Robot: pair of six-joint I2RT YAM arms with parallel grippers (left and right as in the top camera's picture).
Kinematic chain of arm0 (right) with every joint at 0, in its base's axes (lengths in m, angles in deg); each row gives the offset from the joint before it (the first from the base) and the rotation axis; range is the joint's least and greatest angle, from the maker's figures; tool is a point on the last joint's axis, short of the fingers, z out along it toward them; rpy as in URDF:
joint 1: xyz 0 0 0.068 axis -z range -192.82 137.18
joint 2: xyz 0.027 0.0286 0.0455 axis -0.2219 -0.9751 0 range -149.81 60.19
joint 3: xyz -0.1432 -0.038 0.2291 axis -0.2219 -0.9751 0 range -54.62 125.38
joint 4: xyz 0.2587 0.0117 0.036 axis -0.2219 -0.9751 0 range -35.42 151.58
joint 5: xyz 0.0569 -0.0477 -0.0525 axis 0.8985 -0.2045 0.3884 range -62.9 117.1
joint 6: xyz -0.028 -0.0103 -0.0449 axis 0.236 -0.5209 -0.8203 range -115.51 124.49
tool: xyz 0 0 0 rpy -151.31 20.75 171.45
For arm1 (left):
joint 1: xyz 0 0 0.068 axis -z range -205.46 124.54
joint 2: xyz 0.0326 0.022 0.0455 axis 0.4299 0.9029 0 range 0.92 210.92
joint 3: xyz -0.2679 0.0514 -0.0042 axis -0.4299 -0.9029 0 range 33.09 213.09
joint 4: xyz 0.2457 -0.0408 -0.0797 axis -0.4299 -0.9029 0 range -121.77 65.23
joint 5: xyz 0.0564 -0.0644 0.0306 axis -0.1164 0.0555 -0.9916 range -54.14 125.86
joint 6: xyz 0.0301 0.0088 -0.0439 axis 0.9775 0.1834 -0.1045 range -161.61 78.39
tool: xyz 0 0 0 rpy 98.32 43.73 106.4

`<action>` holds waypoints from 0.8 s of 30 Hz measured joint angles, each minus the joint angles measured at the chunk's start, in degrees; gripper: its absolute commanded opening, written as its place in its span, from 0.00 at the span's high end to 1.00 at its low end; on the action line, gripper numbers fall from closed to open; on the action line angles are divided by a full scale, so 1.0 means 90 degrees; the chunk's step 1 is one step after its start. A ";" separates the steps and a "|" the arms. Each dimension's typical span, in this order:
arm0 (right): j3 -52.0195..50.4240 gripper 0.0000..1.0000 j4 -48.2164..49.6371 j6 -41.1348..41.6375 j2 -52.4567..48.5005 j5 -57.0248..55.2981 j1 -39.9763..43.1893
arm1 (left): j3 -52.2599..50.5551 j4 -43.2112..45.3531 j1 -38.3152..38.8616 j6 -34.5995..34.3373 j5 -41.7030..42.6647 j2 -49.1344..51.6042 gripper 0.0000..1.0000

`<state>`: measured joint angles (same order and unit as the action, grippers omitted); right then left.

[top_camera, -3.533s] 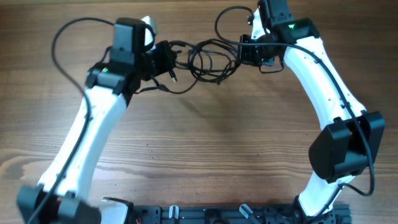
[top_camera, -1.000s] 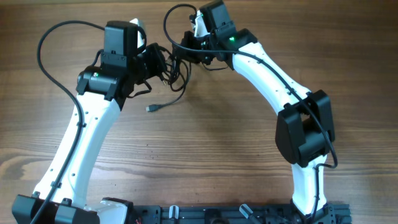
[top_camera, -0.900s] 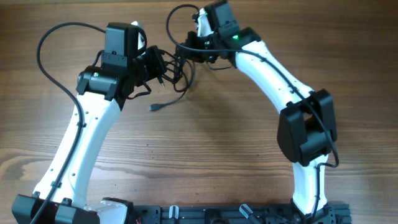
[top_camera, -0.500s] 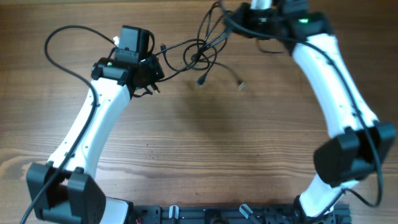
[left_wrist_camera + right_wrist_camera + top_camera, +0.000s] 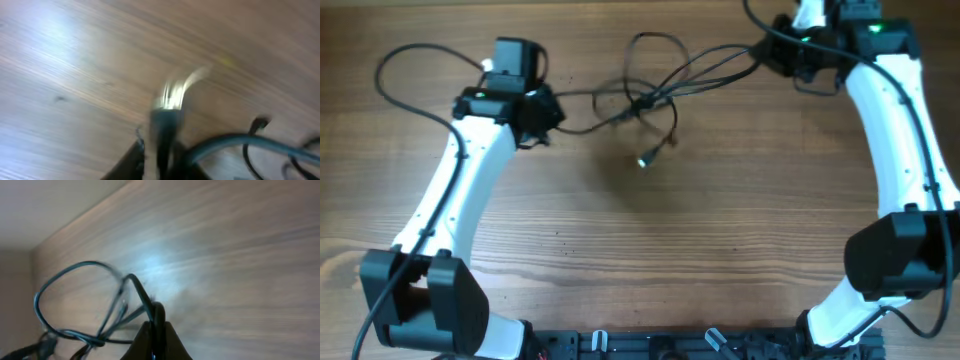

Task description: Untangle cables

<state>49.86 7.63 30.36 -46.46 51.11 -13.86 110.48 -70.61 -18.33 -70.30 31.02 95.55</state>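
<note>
Cables (image 5: 638, 100) hung strung left to right above the table (image 5: 620, 250), tangled midway, about equally far from both arms. We judged left gripper (image 5: 546, 112) opening and right gripper (image 5: 772, 56) clamped on strands. One loose plug (image 5: 645, 160) dangled beneath

The cables (image 5: 650, 95) hang over the bench (image 5: 650, 230) between the left fingers (image 5: 546, 113) and the right fingers (image 5: 768, 56), tangled midway.
</note>
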 measured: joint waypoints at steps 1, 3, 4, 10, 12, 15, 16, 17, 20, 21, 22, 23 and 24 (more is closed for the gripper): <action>0.0000 0.96 0.0002 -0.0097 0.0000 -0.0053 0.0107 | -0.0010 0.0022 -0.0114 0.0153 -0.0039 0.0007 0.39; 0.0000 0.96 -0.0002 -0.0656 0.0000 -0.0032 0.0359 | -0.0019 0.0129 -0.0296 0.0644 0.0000 0.0010 0.24; 0.0000 0.96 -0.0017 -0.0821 0.0000 0.0044 0.0299 | -0.0019 0.0265 -0.0362 0.0974 0.0457 0.0007 0.24; 0.0000 0.96 -0.0129 -0.1285 0.0000 0.0661 -0.0143 | -0.0019 0.0534 -0.0223 0.1787 0.2373 -0.0104 0.24; 0.0000 0.96 -0.0124 -0.1355 0.0000 0.0794 -0.0323 | -0.0019 0.0634 -0.0197 0.1877 0.2795 -0.0112 0.23; 0.0000 0.96 -0.0058 -0.1399 0.0000 0.0933 -0.0595 | -0.0022 0.0967 0.0029 0.1970 0.3524 -0.0112 0.23; 0.0000 0.96 -0.0027 -0.1411 0.0000 0.0993 -0.0670 | -0.0022 0.1059 0.0160 0.1987 0.3713 -0.0119 0.23; 0.0000 0.96 0.0007 -0.1416 0.0000 0.1071 -0.0733 | -0.0022 0.1175 0.0299 0.1999 0.3866 -0.0119 0.24; 0.0000 0.96 0.0114 -0.1413 0.0000 0.1438 -0.0816 | -0.0022 0.1469 0.0656 0.2018 0.4175 -0.0124 0.25; 0.0000 0.96 0.0153 -0.1401 0.0000 0.1554 -0.0816 | -0.0022 0.1588 0.0777 0.2018 0.4308 -0.0124 0.25; 0.0000 0.96 0.0231 -0.1360 0.0000 0.1671 -0.0816 | -0.0022 0.1690 0.0860 0.2018 0.4420 -0.0124 0.25; 0.0000 0.96 0.0306 -0.1316 0.0000 0.1756 -0.0814 | -0.0022 0.1824 0.0952 0.2018 0.4568 -0.0124 0.25; 0.0000 0.96 0.0362 -0.1265 0.0000 0.1804 -0.0814 | -0.0022 0.1948 0.1018 0.2018 0.4682 -0.0124 0.25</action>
<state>49.86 10.88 18.97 -46.46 67.35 -21.18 110.28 -53.08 -9.17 -52.14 73.16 94.43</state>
